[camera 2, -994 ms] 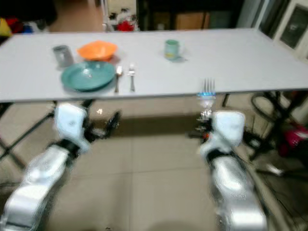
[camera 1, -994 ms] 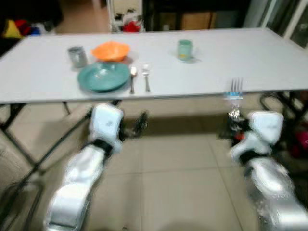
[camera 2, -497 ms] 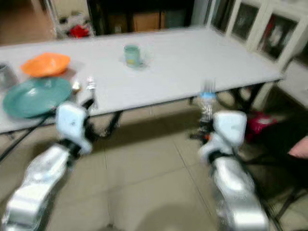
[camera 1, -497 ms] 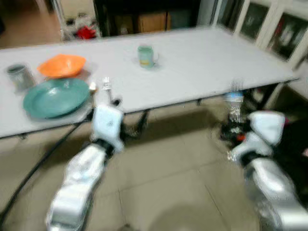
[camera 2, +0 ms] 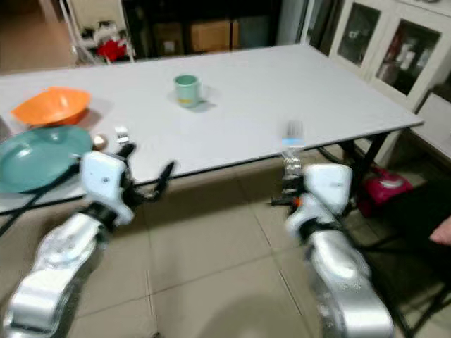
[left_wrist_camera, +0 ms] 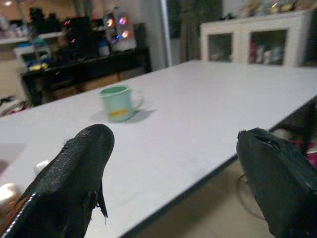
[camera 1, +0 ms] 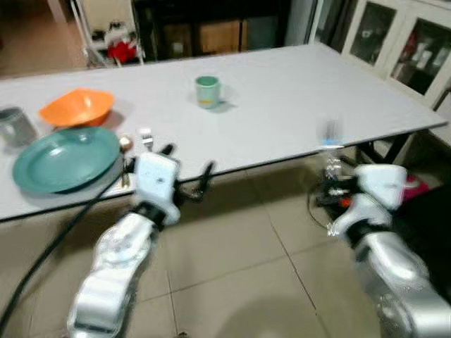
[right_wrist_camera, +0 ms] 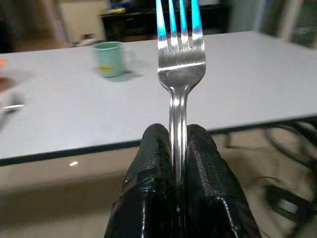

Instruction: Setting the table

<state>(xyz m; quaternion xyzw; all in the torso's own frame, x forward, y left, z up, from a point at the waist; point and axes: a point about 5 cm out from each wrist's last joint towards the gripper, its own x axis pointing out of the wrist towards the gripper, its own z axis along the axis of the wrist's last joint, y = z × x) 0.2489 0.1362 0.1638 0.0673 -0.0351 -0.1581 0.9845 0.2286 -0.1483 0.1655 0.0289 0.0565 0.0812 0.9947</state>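
Note:
A long white table carries a teal plate, an orange bowl, a grey cup, a green mug, and a spoon and fork beside the plate. My right gripper is shut on a second fork, held level with its tines forward, just in front of the table's near edge. My left gripper is open and holds nothing. It sits well above table height at the table's edge, right of the plate. In the left wrist view its fingers frame the mug.
White cabinets with glass doors stand at the right. Dark shelving lies behind the table. A black cable slants across the tiled floor at the left. A red object lies under the table's right end.
The whole view has swung right along the table, so the plate and bowl now sit at the picture's left. The right gripper still holds the fork level. The left stays open.

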